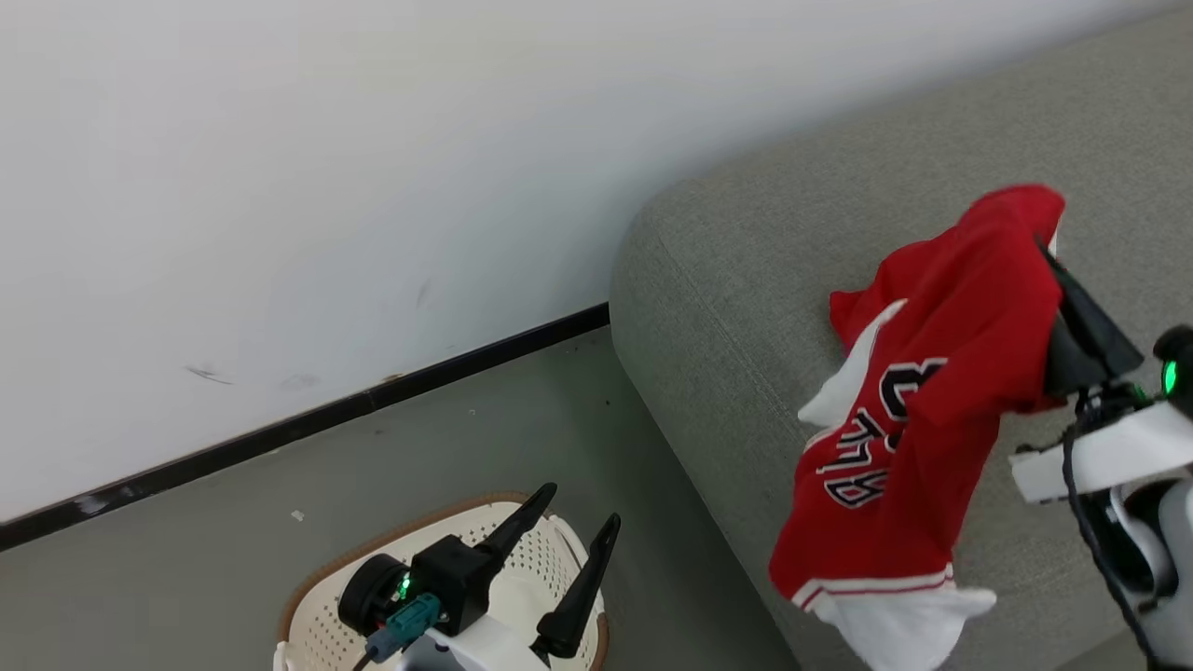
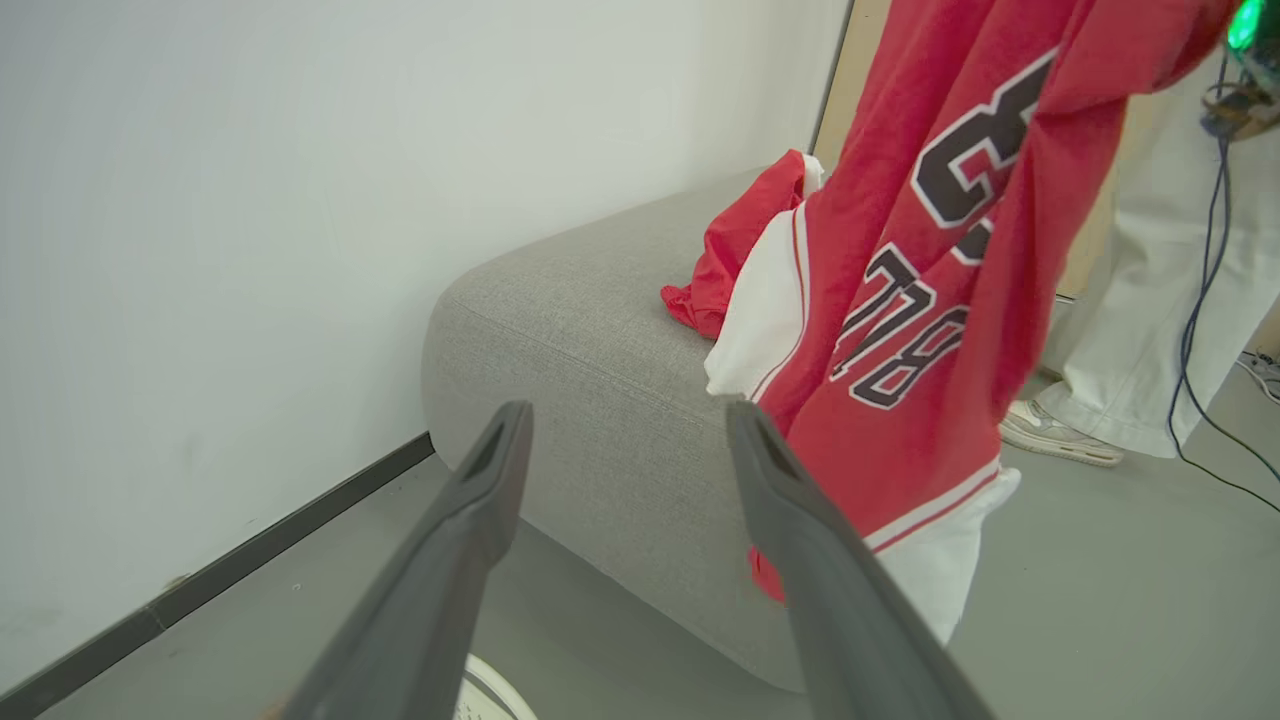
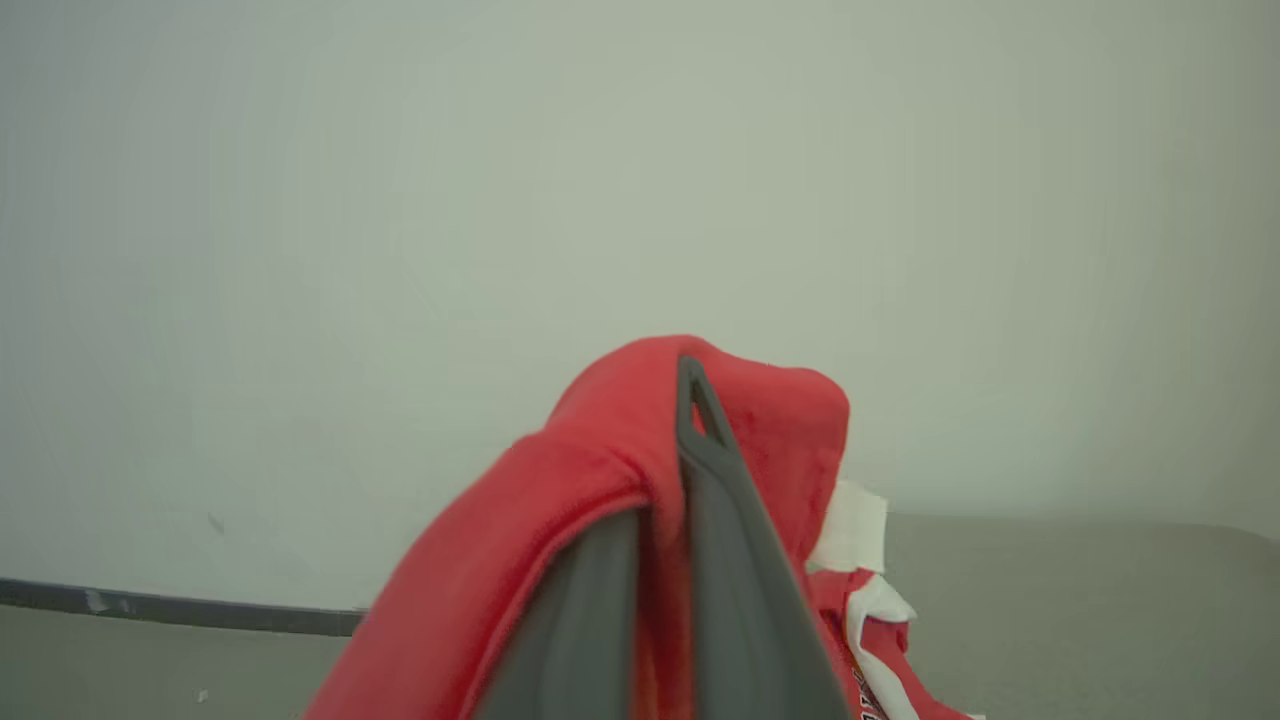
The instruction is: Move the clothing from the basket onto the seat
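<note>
Clothing (image 1: 932, 401): red jersey pinched tight in right gripper (image 1: 1051, 261), hanging at frame right.
Left gripper (image 1: 582, 503): fingers apart, holding nothing, lower centre, above basket (image 1: 312, 596).
Seat (image 1: 746, 280): grey, upper right, behind hanging jersey.

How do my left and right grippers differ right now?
Left gripper is open and empty; right gripper is shut on the red jersey. Left hangs over the basket; right is over the seat. Both are dark and two-fingered.
</note>
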